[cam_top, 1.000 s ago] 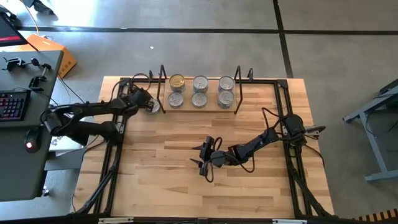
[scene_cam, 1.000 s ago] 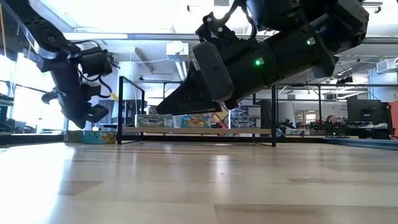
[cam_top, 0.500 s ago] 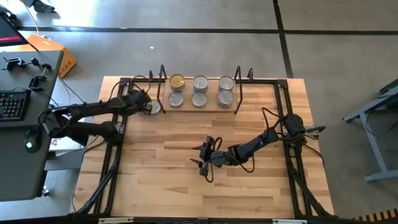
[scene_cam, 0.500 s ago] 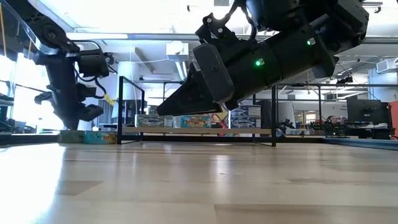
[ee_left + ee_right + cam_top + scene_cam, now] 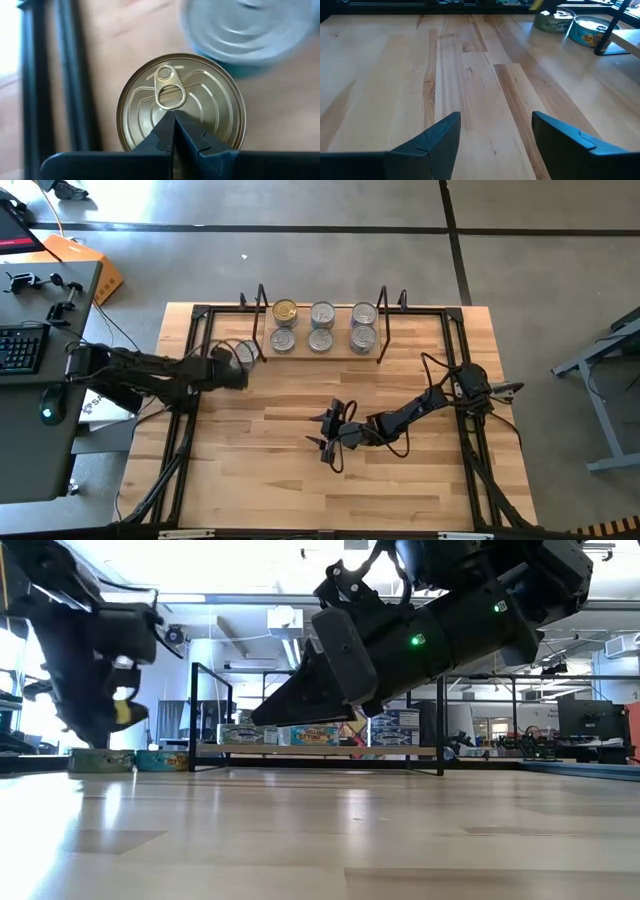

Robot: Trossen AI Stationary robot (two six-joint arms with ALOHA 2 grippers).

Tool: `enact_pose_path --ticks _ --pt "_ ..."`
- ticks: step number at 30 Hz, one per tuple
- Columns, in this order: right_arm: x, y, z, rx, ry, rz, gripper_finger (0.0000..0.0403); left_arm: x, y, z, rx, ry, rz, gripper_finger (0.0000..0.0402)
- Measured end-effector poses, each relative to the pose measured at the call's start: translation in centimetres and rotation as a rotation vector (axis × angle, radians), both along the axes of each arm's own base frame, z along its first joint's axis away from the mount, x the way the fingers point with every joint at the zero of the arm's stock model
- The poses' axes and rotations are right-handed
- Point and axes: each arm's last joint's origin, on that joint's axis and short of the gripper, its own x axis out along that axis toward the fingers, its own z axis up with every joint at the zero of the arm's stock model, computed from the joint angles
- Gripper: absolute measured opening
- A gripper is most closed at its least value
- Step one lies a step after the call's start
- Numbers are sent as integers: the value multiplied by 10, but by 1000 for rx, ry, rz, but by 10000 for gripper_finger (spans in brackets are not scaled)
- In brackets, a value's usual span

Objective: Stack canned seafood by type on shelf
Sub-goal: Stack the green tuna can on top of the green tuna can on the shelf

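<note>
6 tin lids show from above on the shelf (image 5: pixel 330 354) at the table's far edge (5 silver, 1 gold). The left gripper (image 5: pixel 174 125), fingers pressed together and empty, hangs over a gold-lidded tin (image 5: pixel 181 102) beside a silver one (image 5: pixel 250 27), just left of the shelf. The right gripper (image 5: pixel 325 432) waits mid-table, fingers spread wide, holding nothing.

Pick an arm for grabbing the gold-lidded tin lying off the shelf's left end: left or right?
Left, probably. The left gripper hangs directly over the gold-lidded tin, fingers shut, beside the shelf. It must open first. The right gripper is open but waits mid-table, well away from that tin.
</note>
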Motion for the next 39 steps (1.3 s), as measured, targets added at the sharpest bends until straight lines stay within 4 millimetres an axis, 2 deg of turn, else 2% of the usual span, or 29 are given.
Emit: enact_pose_path --ticks 6,9,13,15,19,23,25,29,35,39 --pt "0 0 0 4 -3 3 238 10 -42 1 -33 -150 -152 0" --pt "0 0 0 5 -5 4 238 17 -66 2 -94 -279 -258 0" --pt "0 1 0 9 -4 13 238 30 -98 5 -233 -461 -456 0" --pt "0 2 0 20 0 41 238 37 -108 7 -230 -522 -569 0" --pt "0 4 0 56 13 126 238 52 -115 5 -129 -564 -727 0" --pt "0 6 0 71 17 160 238 69 -107 -3 73 -489 -830 0" --pt "0 6 0 71 16 160 238 78 -102 -5 115 -444 -891 0" --pt "0 5 0 82 17 155 238 94 -105 11 63 -395 -992 0" --pt "0 5 0 89 18 151 238 95 -127 43 -15 -282 -1109 0" --pt "0 5 0 88 17 152 238 85 -139 39 -233 -258 -1136 0"
